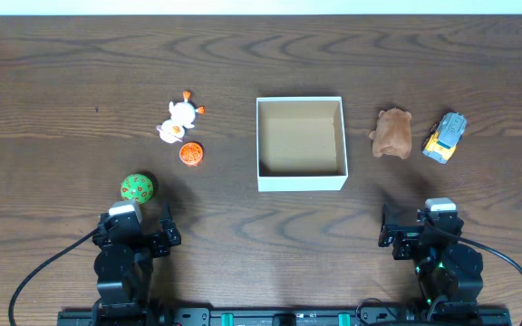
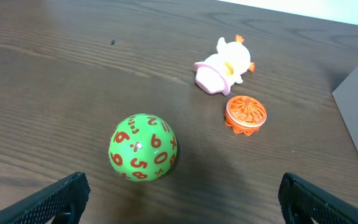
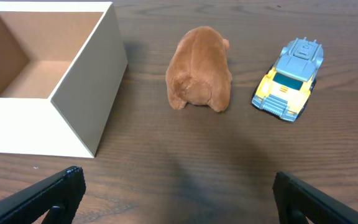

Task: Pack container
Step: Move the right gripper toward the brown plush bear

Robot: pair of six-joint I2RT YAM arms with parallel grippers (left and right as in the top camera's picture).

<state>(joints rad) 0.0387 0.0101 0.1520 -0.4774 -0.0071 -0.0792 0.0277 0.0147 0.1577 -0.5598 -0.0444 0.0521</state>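
Observation:
The white container [image 1: 302,182] with a tan-brown inside stands at the table's middle; it also shows in the right wrist view [image 3: 79,106], and nothing shows inside it. Left of it lie a white and orange toy [image 1: 181,119] [image 2: 225,65], an orange disc toy [image 1: 190,154] [image 2: 245,114] and a green ball with red numbers [image 1: 137,187] [image 2: 143,147]. Right of it lie a brown plush animal [image 1: 393,133] [image 3: 200,70] and a yellow and grey toy truck [image 1: 445,137] [image 3: 289,80]. My left gripper [image 1: 140,228] [image 2: 179,199] is open just in front of the ball. My right gripper [image 1: 420,226] [image 3: 179,196] is open, near the table's front edge.
The dark wooden table [image 1: 62,81] carries everything. Black cables [image 1: 48,267] run from both wrists toward the front edge.

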